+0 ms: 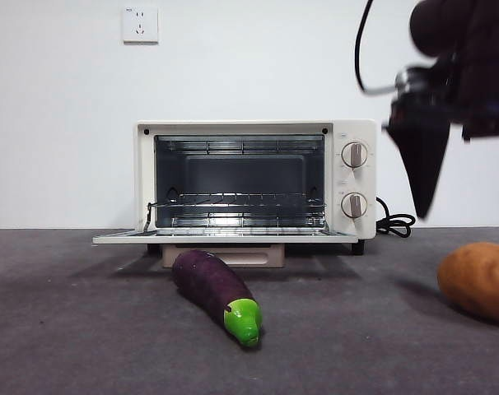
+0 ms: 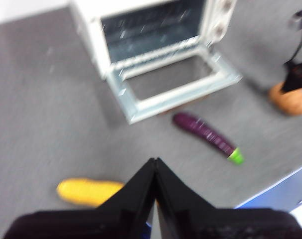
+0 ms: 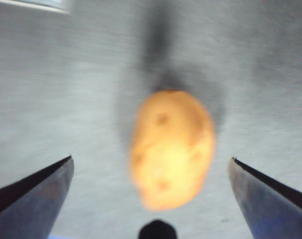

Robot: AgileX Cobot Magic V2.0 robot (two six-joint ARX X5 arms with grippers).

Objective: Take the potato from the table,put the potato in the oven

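Note:
The orange-brown potato (image 1: 478, 280) lies on the dark grey table (image 1: 85, 329) at the far right, to the right of the oven. My right gripper (image 1: 424, 193) hangs above it and slightly to its left, pointing down. In the right wrist view the potato (image 3: 172, 147) sits on the table between the widely open jaws of that gripper (image 3: 152, 159), untouched. The cream-white oven (image 1: 254, 181) stands at the back with its door (image 1: 225, 236) folded down flat and a wire rack inside. My left gripper (image 2: 155, 163) is shut and empty, high over the table's near side.
A purple eggplant (image 1: 215, 292) with a green cap lies in front of the oven door. A yellow object (image 2: 88, 191) rests on the table near the left gripper. The oven's black cord (image 1: 395, 222) trails behind its right side. The table's edge (image 2: 275, 186) runs close by the eggplant.

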